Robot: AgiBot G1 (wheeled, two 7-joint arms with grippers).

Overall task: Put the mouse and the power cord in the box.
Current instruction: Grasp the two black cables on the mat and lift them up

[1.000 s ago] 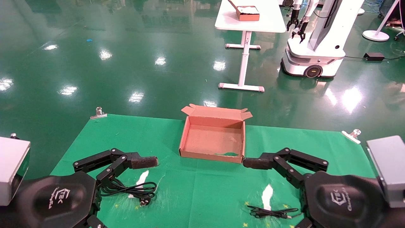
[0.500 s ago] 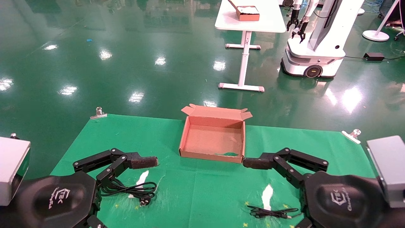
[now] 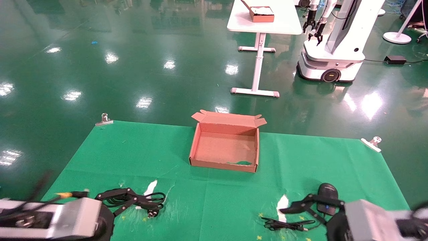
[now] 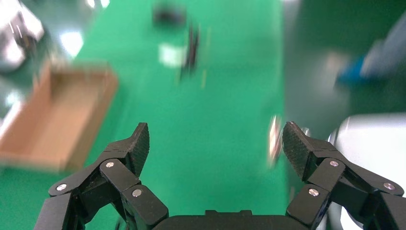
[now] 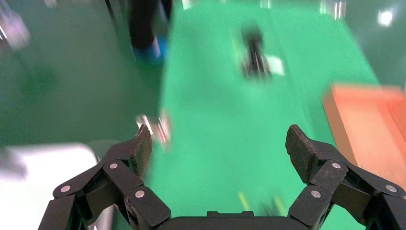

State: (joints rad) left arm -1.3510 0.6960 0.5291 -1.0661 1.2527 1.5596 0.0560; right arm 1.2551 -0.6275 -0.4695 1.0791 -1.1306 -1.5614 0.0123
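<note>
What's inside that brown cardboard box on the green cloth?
The box holds almost nothing: a bare cardboard floor with a small green scrap by its near wall. The strip of floor right behind that near wall is hidden. The mouse and power cord lie outside on the cloth.

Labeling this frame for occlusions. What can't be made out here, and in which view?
- power cord, head view: its near loops are hidden behind the left gripper.
- mouse, head view: partly covered by the right gripper.
- Both wrist views: motion blur smears the box and the black things beyond; they cannot be identified.
- Green scrap in the box: too small to identify.
</note>
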